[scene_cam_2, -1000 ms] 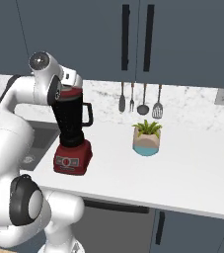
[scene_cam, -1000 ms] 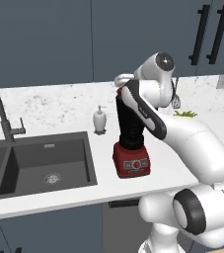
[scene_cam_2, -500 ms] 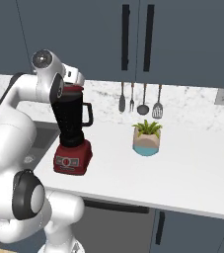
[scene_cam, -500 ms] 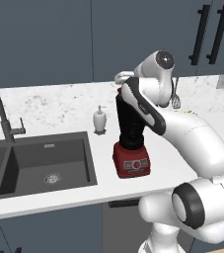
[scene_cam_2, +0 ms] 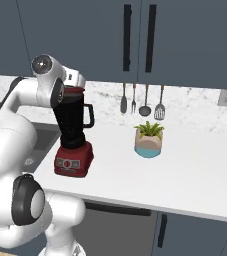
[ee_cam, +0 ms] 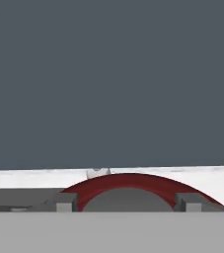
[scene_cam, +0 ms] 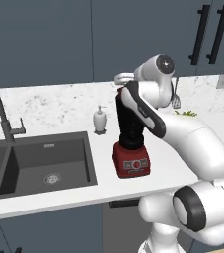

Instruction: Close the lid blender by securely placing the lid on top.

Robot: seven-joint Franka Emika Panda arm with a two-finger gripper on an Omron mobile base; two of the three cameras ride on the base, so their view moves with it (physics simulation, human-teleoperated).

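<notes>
The blender stands on the counter, a black tapered jar (scene_cam_2: 73, 120) with a side handle on a boxy red base (scene_cam_2: 74, 159); the left base view shows the jar (scene_cam: 130, 129) and base (scene_cam: 131, 160) too. The red lid (scene_cam_2: 75, 91) lies at the jar's rim. My gripper (scene_cam_2: 74, 84) hangs right over it. In the hand view the lid (ee_cam: 128, 182) is a red arc with its grey cap between my fingertips (ee_cam: 66, 202), which sit tight against the cap. My gripper (ee_cam: 126, 203) is shut on the lid. My forearm hides the jar's top in the left base view.
A white soap dispenser (scene_cam: 100, 120) stands left of the blender, beside the dark sink (scene_cam: 39, 160) with its tap (scene_cam: 0, 116). A potted plant (scene_cam_2: 148, 139) is to the right. Utensils (scene_cam_2: 145, 100) hang on the back wall. Dark cabinets hang above.
The arm has barely shifted above the jar. The blender stays where it was; the lid has shifted slightly with my gripper.
</notes>
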